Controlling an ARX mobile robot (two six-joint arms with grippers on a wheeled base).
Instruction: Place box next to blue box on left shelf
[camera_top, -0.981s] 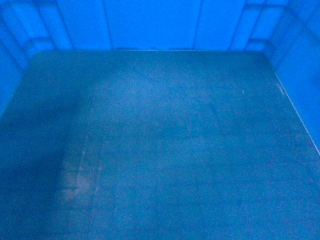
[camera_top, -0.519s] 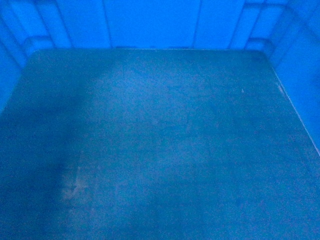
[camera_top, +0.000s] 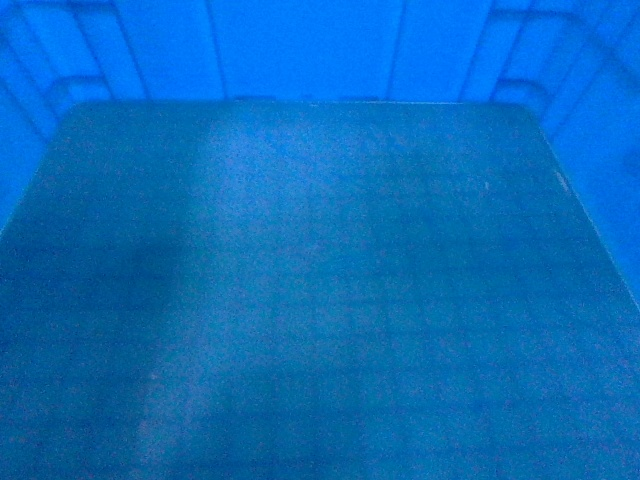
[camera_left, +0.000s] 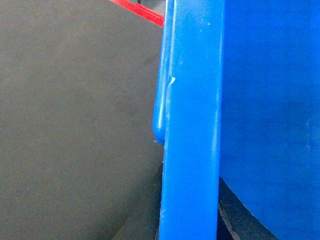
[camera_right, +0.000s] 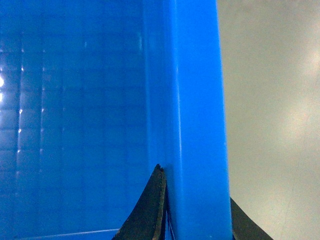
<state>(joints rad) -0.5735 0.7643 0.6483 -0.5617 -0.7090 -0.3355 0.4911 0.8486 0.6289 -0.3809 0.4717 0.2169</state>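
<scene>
Both our grippers, left (camera_left: 192, 227) and right (camera_right: 197, 210), pinch the thick side rims of the big, stiff blue plastic box (camera_top: 320, 280), held right under our head camera; it looks bulky.

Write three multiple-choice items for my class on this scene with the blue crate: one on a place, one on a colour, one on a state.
1. Where are the right gripper's dark fingers?
A. Either side of the box's rim
B. Flat on the box floor
C. Far from the box

2. What colour is the bar at the top of the left wrist view?
A. Green
B. Red
C. Yellow

3. What is inside the box in the head view?
A. Bottles
B. Cloth
C. Nothing

Answers:
1 A: a finger shows on each side of the rim in the right wrist view.
2 B: the bar beyond the dark floor is red.
3 C: only bare gridded floor shows.
</scene>
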